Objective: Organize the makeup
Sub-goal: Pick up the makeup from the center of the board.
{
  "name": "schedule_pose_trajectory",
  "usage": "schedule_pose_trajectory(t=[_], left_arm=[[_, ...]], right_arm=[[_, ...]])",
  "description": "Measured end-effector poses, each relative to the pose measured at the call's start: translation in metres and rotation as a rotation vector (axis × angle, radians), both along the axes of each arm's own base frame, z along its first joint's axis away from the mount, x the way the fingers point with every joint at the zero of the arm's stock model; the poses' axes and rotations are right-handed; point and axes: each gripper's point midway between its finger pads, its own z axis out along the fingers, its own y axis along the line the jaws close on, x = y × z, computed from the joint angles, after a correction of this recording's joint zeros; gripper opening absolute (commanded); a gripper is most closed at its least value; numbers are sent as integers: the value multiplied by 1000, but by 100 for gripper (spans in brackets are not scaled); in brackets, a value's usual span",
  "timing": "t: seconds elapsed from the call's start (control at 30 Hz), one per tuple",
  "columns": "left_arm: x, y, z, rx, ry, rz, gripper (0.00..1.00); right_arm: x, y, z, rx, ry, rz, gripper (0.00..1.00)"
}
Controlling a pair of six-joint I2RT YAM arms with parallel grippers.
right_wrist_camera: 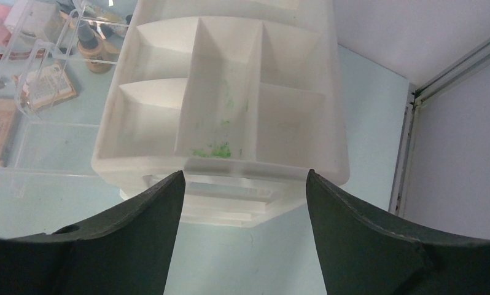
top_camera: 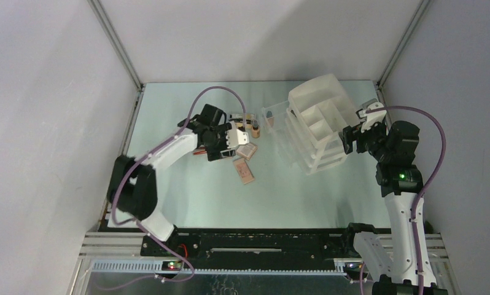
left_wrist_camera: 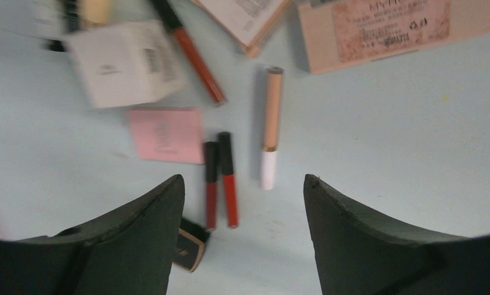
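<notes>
With your left end effector (left_wrist_camera: pixel 242 184) released and empty, lower it straight onto the peach tube (left_wrist_camera: pixel 271 117) lying on the tabletop (left_wrist_camera: pixel 384 153) just ahead of it, clear of the two red tubes (left_wrist_camera: pixel 229 190) beside, while the right end effector (right_wrist_camera: pixel 245 178), also released, faces the organizer (right_wrist_camera: pixel 230 165).

The top external camera looks down from above and behind the arms (top_camera: pixel 169 149), taking in the whole counter (top_camera: pixel 187 203). The left wrist camera hangs close over the makeup (left_wrist_camera: pixel 270 117), facing down. The right wrist camera faces the organizer (right_wrist_camera: pixel 230 167) from nearby; the top view shares both areas.
</notes>
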Motion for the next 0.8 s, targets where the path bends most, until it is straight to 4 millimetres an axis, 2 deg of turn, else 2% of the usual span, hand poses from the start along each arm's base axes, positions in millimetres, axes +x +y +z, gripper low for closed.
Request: schedule_pose_trajectory(t=[0.07,0.2,0.53,0.8], left_arm=[[-1,4,-29,26,97,0,72],[2,7,-59,54,198,-2,71],[17,-1,-62,50,205,-27,66],[14,-2,-76,67,264,-49,66]], right_arm=[[0,0,0,0,0,0,81],[0,0,0,0,0,-1,81],[1,-2,-1,-1,3,-6,81],[2,-2,-3,-1,9,-8,81]])
